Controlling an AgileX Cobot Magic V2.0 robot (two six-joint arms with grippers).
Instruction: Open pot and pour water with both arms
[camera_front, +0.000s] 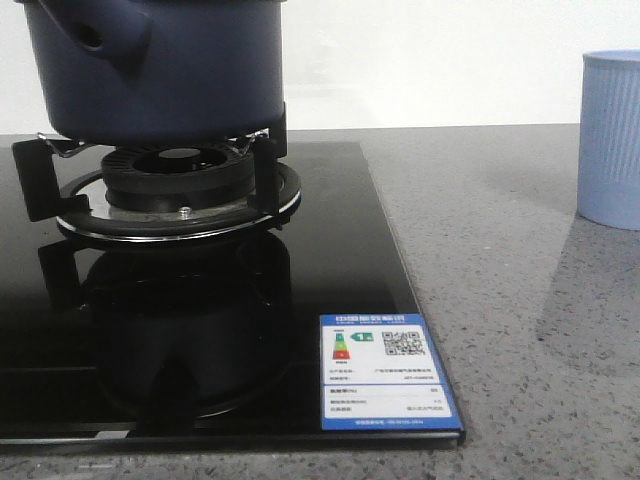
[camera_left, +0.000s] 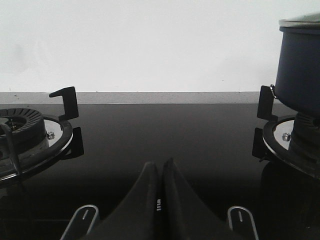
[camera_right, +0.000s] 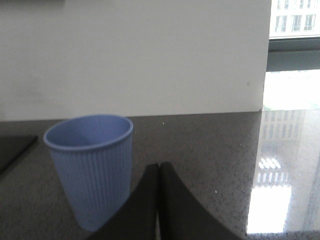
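Left gripper (camera_left: 159, 172): the two black fingers are pressed together at the tips, with nothing between them. It sits low over the glossy black glass hob (camera_left: 165, 135), between two gas burners. A black burner with a chrome ring (camera_left: 25, 137) lies to the left, and a second burner ring (camera_left: 290, 145) lies to the right.

Right gripper (camera_right: 159, 172): the fingers meet along a thin seam, closed and holding nothing. It hangs over the dark speckled stone countertop (camera_right: 210, 150). The pale blue ribbed cup (camera_right: 92, 165) stands upright just beside the fingers, on their left. No contact between cup and fingers can be confirmed.

The large round dark navy-blue matte pot (camera_front: 150, 70) stands upright on the black pan supports (camera_front: 265, 165) of the right-hand burner, at the far left of the front view. Its stubby hollow side handle (camera_front: 95, 35) points toward the near left. In the left wrist view a pale lid edge (camera_left: 300, 22) shows on top of the pot. A blue and white energy label (camera_front: 385, 370) is stuck to the near right corner of the hob. The cup is well apart from the pot, to its right.
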